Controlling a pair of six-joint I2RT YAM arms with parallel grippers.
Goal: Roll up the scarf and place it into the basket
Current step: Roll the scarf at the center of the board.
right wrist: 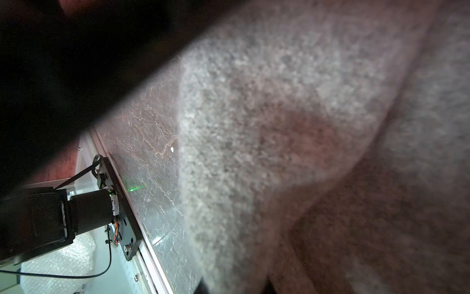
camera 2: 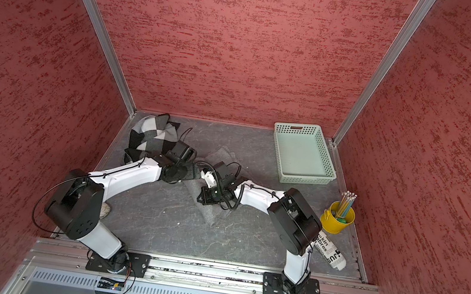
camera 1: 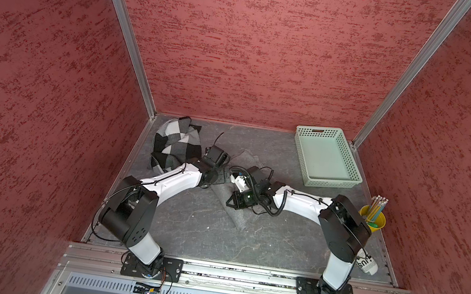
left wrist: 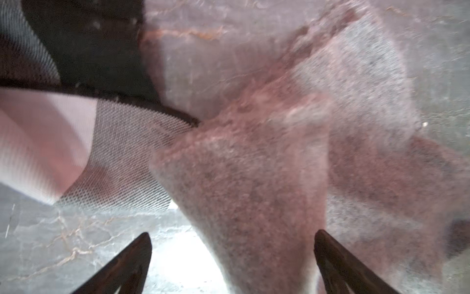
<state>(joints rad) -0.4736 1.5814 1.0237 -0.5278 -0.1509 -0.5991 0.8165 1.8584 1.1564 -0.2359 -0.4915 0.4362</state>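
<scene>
**Grey scarf mid-surface, right claw gripping it**

The scarf lies rumpled in the middle of the surface, between the two arms and well apart from the basket in the far right corner. The left claw hangs over it with fingers wide apart, and a ridge of grey cloth runs between them ungripped. The right claw is pinched together on a fold of the scarf, its tips barely showing. A checked cloth sits bunched in the far left corner, and a cup of pencils stands beside the right arm
</scene>
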